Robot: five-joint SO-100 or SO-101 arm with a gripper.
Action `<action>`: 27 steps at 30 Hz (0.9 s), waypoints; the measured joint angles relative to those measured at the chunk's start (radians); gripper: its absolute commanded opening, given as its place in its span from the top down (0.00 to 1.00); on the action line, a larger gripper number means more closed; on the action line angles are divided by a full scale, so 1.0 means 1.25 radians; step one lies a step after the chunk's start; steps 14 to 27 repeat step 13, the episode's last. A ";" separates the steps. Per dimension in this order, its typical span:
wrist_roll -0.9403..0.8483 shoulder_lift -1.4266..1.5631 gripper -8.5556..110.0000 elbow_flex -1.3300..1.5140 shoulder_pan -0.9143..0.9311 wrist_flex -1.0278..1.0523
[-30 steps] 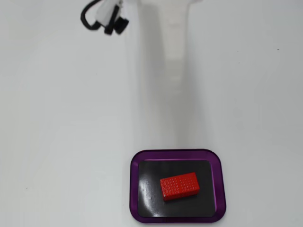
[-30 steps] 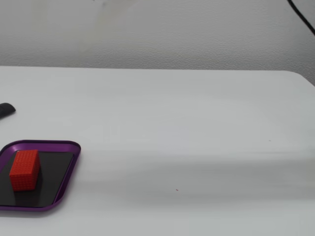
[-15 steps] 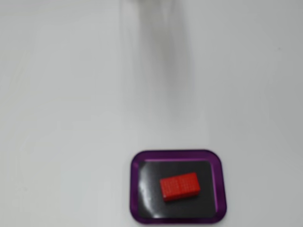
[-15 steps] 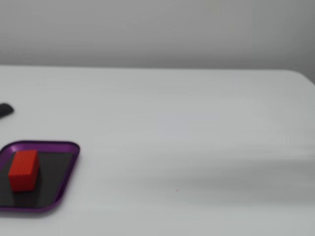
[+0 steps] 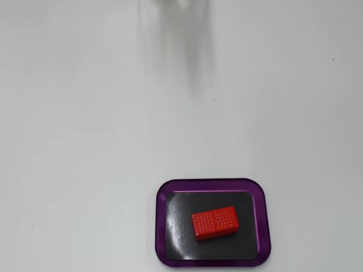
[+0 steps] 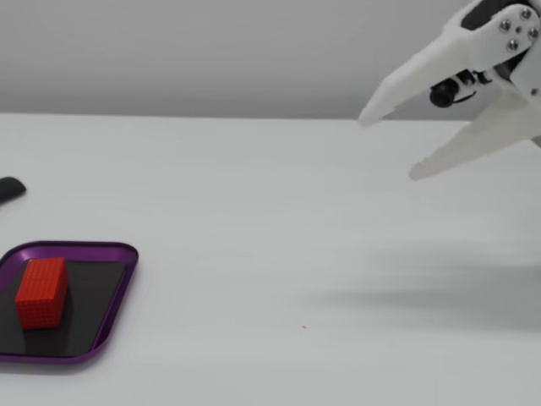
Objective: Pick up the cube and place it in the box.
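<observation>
The red cube (image 5: 215, 223) lies flat on the black floor of the purple-rimmed box (image 5: 211, 185), near the bottom of a fixed view. In the other fixed view the cube (image 6: 41, 292) sits in the box (image 6: 114, 298) at the lower left. My white gripper (image 6: 386, 145) shows only in that view, at the upper right, well above the table and far from the box. Its two fingers are spread apart with nothing between them.
The white table (image 5: 85, 141) stretches all around the box. A small dark object (image 6: 10, 189) lies at the left edge of one fixed view. A faint shadow of the arm falls across the table's top middle (image 5: 193, 51).
The gripper has come into the side fixed view at the upper right, where earlier no part of it showed. The arm part left the top of the other view. Cube and box have not moved.
</observation>
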 measured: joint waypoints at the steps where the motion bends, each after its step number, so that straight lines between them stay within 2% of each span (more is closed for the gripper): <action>1: 0.000 0.047 0.77 0.040 0.016 -0.010; 5: 0.001 0.184 0.77 0.222 0.054 -0.022; 10: 0.001 0.205 0.77 0.398 0.072 -0.023; 13: 0.004 0.205 0.81 0.427 0.072 -0.015; 27: 0.004 0.205 0.81 0.427 0.072 -0.015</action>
